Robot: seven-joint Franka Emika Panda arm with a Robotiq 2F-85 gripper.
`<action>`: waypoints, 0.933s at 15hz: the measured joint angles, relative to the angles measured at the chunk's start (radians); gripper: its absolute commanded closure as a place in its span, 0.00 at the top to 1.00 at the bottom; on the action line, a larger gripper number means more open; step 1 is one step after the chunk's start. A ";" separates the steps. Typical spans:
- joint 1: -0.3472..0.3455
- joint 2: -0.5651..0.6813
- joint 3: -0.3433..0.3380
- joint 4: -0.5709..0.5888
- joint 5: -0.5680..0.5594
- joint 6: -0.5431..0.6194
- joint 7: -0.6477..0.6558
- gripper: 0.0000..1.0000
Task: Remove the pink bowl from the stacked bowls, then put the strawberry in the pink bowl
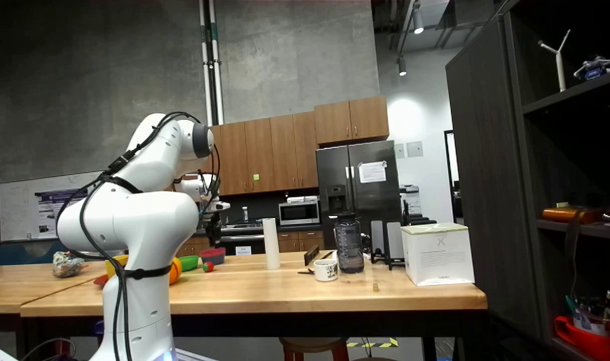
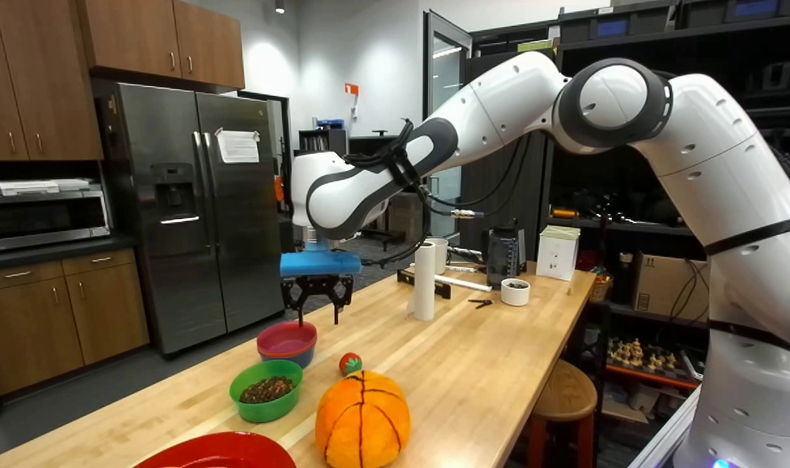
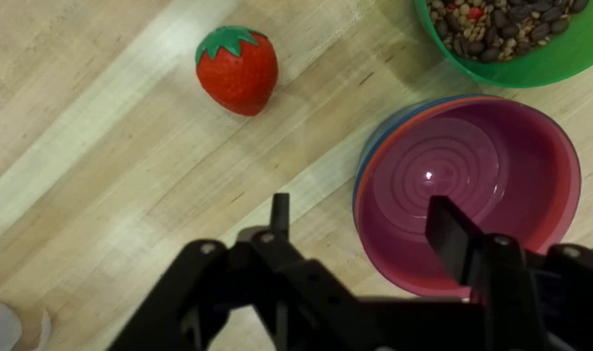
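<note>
The pink bowl [image 3: 423, 161] rests on top of the stack, with an orange-red rim and a blue bowl [image 3: 367, 146] showing beneath it. In an exterior view the pink bowl [image 2: 287, 336] sits in the stack on the wooden table. My gripper [image 3: 360, 196] is open and holds nothing. One finger [image 3: 452, 229] hangs over the inside of the pink bowl; the opposite finger [image 3: 280, 214] is outside its rim, over bare wood. Seen from an exterior view, the gripper [image 2: 318, 323] is just above the stack. The strawberry [image 3: 238, 73], red with a green top, lies on the table apart from the bowls.
A green bowl [image 2: 265, 406] of beans and seeds stands close to the stack. An orange plush ball [image 2: 362, 419] and a red plate [image 2: 223, 452] are nearby. Farther along the table are a paper-towel roll [image 2: 424, 283], a white mug [image 2: 515, 292] and a dark bottle [image 2: 504, 257].
</note>
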 measured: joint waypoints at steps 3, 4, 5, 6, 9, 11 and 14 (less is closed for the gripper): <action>0.001 0.001 0.000 -0.002 0.000 0.007 -0.003 1.00; 0.001 0.002 0.000 -0.003 0.000 0.008 -0.004 0.99; 0.001 0.003 0.000 -0.004 0.000 0.008 -0.004 0.98; 0.001 0.004 0.000 -0.005 0.000 0.008 -0.005 0.98; 0.001 0.005 0.000 -0.012 0.000 0.009 -0.006 0.72; 0.001 0.009 0.001 -0.013 0.000 0.009 -0.007 0.69; 0.001 0.015 0.001 -0.013 0.000 0.009 -0.014 0.47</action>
